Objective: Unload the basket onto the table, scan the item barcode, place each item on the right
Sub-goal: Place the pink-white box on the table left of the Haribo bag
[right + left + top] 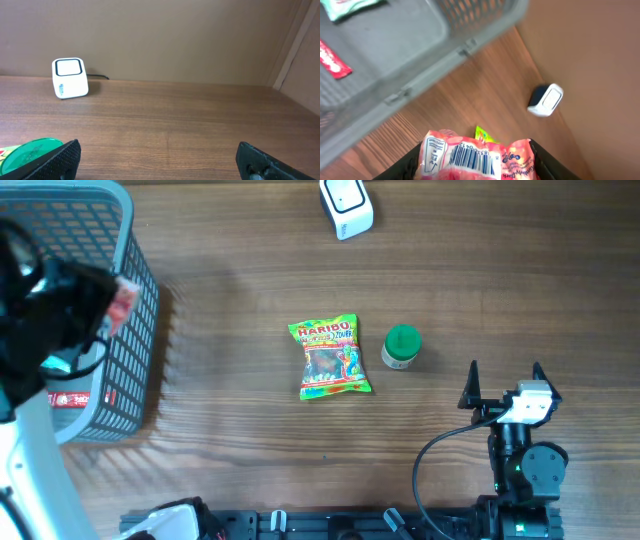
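Inside left pincer | pink packet | crinkled, white barcode panel showing

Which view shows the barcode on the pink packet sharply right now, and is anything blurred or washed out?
Left wrist: the barcode on the pink packet is sharp, no glare; the basket rim above is soft. Overhead: the packet is only a blurred pink patch, code unreadable. Right wrist: the scanner is crisp and evenly lit; the green lid at the bottom edge is in focus.

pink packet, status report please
Left gripper shut on pink packet, barcode showing. Right gripper open, empty. Scanner unobstructed at far edge.
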Robot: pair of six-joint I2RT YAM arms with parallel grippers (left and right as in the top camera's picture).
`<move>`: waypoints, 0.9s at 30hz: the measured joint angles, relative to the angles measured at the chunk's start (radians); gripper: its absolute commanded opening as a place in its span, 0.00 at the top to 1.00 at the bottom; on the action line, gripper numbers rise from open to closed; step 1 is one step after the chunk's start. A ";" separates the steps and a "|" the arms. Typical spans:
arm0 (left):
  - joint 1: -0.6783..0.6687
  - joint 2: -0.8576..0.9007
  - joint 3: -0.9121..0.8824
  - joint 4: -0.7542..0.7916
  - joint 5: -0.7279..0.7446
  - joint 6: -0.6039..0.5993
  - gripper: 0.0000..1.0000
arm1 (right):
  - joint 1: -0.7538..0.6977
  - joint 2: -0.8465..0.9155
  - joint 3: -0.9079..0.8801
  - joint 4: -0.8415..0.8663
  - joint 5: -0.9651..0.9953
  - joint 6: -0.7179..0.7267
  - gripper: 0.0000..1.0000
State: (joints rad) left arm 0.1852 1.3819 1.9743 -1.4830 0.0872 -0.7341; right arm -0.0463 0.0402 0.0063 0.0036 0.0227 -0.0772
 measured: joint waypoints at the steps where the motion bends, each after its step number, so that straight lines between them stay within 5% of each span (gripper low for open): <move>1: -0.076 0.006 -0.019 0.006 -0.027 0.000 0.48 | 0.000 0.000 0.000 0.000 0.000 0.000 0.00; 7: -0.388 0.124 -0.332 0.190 -0.123 0.009 0.48 | 0.000 0.000 0.000 0.000 0.000 0.000 0.00; 16: -0.562 0.285 -0.881 0.681 -0.142 0.015 0.39 | 0.000 0.000 0.000 0.000 0.000 0.000 0.00; 20: -0.596 0.306 -0.940 0.766 -0.142 0.015 0.42 | 0.000 0.000 0.000 0.000 0.000 0.000 0.00; 21: -0.599 0.305 -0.940 0.774 -0.142 0.003 0.35 | 0.000 0.000 0.000 0.000 0.000 0.000 0.00; 23: -0.603 0.305 -0.940 0.758 -0.142 -0.113 0.10 | 0.000 0.000 0.000 0.000 0.000 0.000 0.00; 25: -0.605 0.305 -0.940 0.739 -0.130 -0.304 0.00 | 0.000 0.000 0.000 0.000 0.000 0.000 0.00; 27: -0.605 0.305 -0.940 0.774 -0.096 -0.452 0.00 | 0.000 0.000 0.000 0.000 0.000 0.000 0.00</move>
State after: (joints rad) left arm -0.4198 1.6871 1.0344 -0.7094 -0.0086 -1.1858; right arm -0.0463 0.0402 0.0063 0.0040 0.0227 -0.0772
